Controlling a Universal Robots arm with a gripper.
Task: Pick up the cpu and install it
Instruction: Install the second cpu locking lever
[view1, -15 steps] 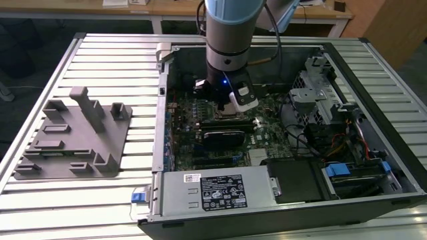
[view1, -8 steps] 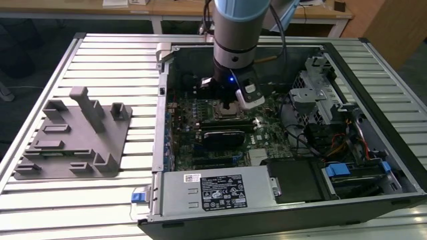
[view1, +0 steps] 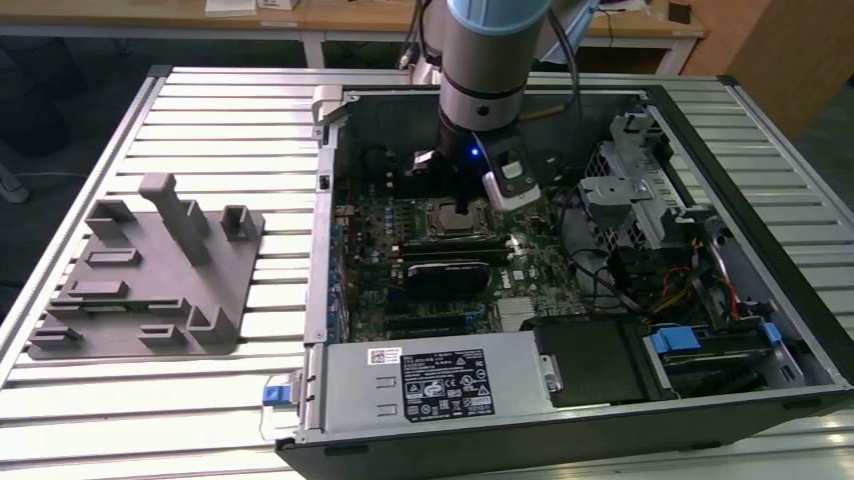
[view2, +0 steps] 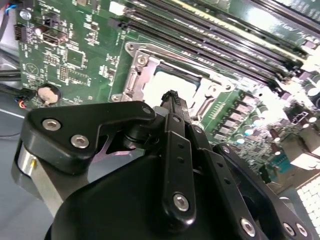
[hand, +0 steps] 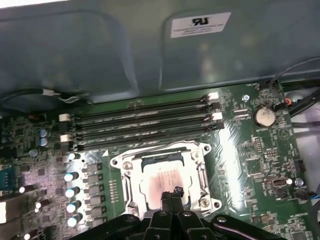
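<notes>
The arm (view1: 487, 60) stood over the open computer case (view1: 534, 420), reaching down into it above the motherboard (hand: 245, 145). The case lay on its side on a slatted metal table (view1: 200, 400), which put the board face-up and the socket within reach from above.

The cpu (hand: 162, 182) lay flat within the socket frame (hand: 125, 162), its bright metal top facing up; in the second wrist view it showed as a pale square (view2: 167, 87) bounded by the steel frame (view2: 135, 65). It appeared to sit level and square to the frame, consistent with a chip already lowered into its seat, though full seating could not be confirmed from these views.

The gripper (hand: 171, 194) hung directly over the chip's near edge, its fingertips drawn together into a narrow point. In both wrist views the tips looked closed with nothing seen between them; whether they touched the chip's surface could not be settled. The inspector judged this posture suited to a light press or a vertical lift-off, not a hold.

The memory slots (hand: 140, 122) ran just beside the socket and at least one held a memory module. A grey plastic fixture tray (view1: 147, 270) rested on the table well apart from the case, toward the exterior view's left, with no chip seen on it.
</notes>
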